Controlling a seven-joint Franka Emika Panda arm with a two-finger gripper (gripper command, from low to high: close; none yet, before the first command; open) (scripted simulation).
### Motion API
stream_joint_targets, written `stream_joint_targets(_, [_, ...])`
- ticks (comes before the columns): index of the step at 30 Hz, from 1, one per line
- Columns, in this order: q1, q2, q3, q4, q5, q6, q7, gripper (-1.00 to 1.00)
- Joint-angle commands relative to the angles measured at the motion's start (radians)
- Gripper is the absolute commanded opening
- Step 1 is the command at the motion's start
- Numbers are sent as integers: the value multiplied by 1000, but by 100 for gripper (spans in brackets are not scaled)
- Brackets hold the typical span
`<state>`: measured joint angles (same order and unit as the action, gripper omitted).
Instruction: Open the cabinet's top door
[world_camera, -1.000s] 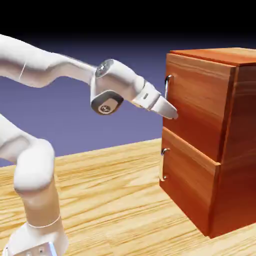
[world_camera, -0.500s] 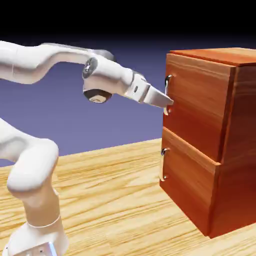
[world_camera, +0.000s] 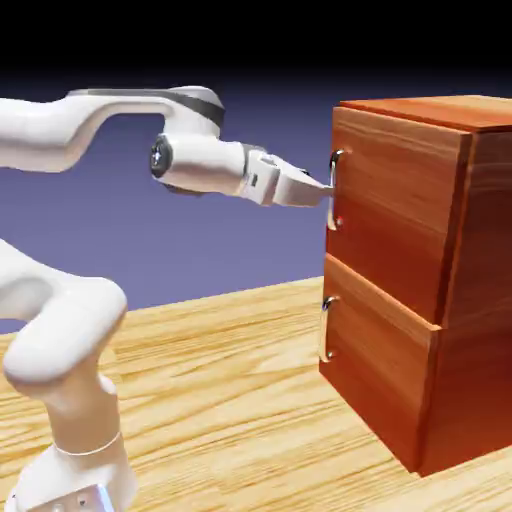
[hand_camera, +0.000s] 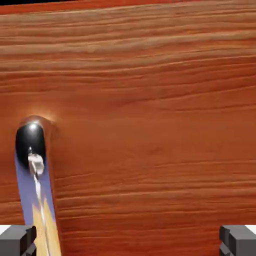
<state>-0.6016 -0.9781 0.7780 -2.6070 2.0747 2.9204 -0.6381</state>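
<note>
You see the gripper (world_camera: 322, 192), jaws wide, now level at the curved silver handle (world_camera: 335, 188) of the wood-grain top door (world_camera: 395, 215); earlier it angled downward.

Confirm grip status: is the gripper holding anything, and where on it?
Nothing held. The gripper is open by the top door handle, its fingertips wide apart with the handle not between them.

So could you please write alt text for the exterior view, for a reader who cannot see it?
A white robot arm's open two-finger gripper reaches level to the small curved silver handle of the closed top door of a tall reddish-brown wood-grain cabinet standing on a light wooden table.
</note>
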Motion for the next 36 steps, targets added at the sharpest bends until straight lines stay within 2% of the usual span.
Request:
stream_joint_targets(1, [-13,-9,16,4,44,-2,-29,0])
stream_joint_targets(18, [-232,-154,294,77,783,-44,-520,0])
stream_joint_targets(20, [-236,-157,299,78,798,-45,-530,0])
stream_joint_targets(25, [-412,-96,383,197,823,-94,-544,0])
stream_joint_targets(26, [-412,-96,383,197,823,-94,-544,-100])
stream_joint_targets(36, [-86,77,107,41,823,-183,-838,-100])
